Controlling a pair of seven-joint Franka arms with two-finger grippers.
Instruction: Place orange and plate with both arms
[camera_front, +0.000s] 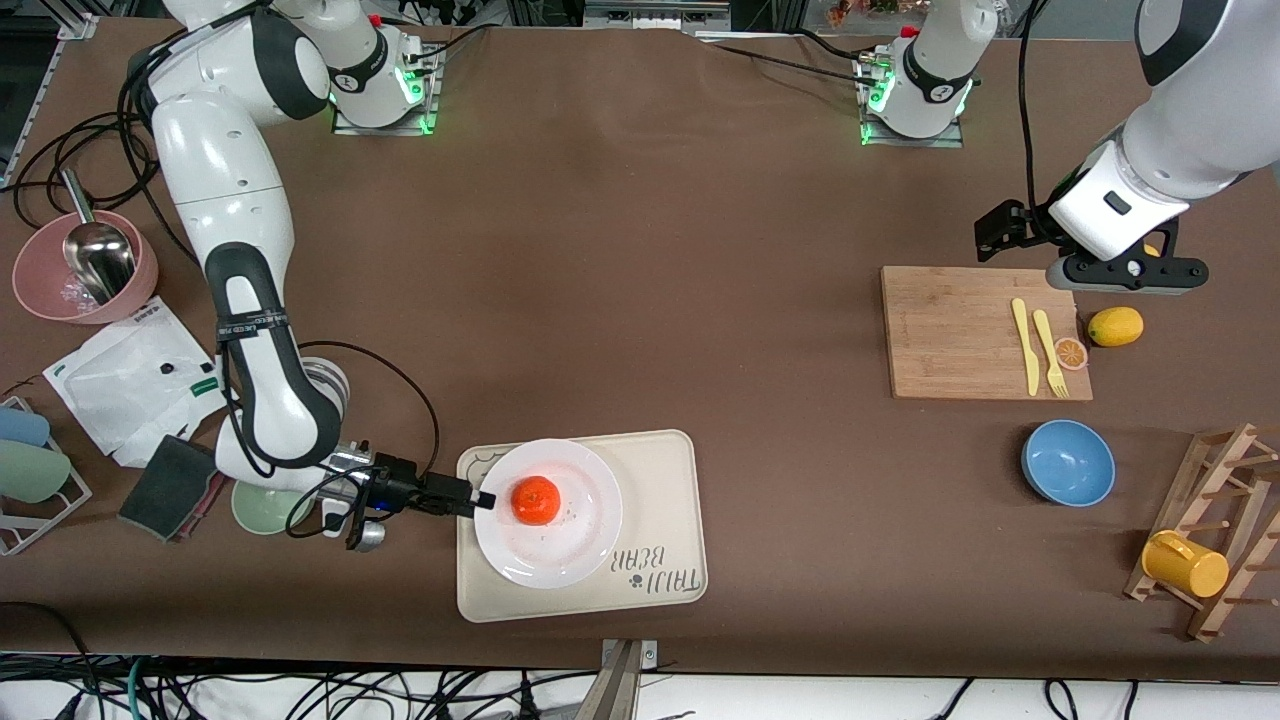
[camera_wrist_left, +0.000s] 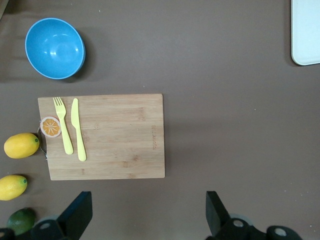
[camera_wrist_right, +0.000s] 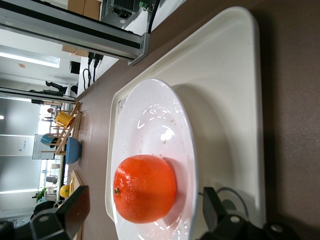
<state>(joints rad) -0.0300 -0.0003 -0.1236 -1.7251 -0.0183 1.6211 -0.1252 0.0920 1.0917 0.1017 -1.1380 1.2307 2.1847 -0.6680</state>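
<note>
The small, round, reddish-orange orange (camera_front: 536, 500) sits in the middle of the round glossy white plate (camera_front: 580, 540), and the plate rests on the cream rectangular tray with rounded corners (camera_front: 660, 480), at the edge of the brown table (camera_front: 640, 250) nearest the front camera, toward the right arm's end.

The right gripper (camera_front: 478, 498) lies low at the plate's rim, just beside the orange and apart from it; in the right wrist view its two black fingers (camera_wrist_right: 75, 207) stand spread wide with the fruit between them, grasping nothing.

The left gripper (camera_wrist_left: 147, 212) hangs over the table by the pale wooden cutting board (camera_front: 960, 330), its fingers released and wide apart. On the board lie a yellow plastic knife (camera_front: 1024, 345), a yellow plastic fork (camera_front: 1050, 352) and a thin orange slice (camera_front: 1071, 352); a yellow lemon (camera_front: 1115, 326) lies just beside the board.
</note>
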